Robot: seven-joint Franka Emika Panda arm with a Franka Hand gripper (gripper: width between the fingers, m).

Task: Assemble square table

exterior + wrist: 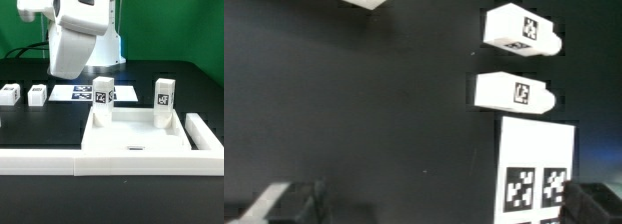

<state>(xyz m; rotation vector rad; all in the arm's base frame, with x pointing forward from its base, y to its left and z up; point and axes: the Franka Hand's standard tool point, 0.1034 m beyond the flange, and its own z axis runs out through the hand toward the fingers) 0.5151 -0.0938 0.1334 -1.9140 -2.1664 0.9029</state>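
The square table's white slab lies rim-up in the middle of the exterior view. Two tagged white legs stand upright at its far corners, one toward the exterior view's left and one toward its right. Two loose leg blocks rest on the black table at the exterior view's left; the wrist view shows them too. My gripper hovers above the table behind the slab, open, nothing between its dark fingers.
The marker board lies flat beside the loose legs, partly under my gripper. A long white L-shaped rail runs along the slab's near side and up the exterior view's right. Another white piece pokes in at the wrist picture's edge.
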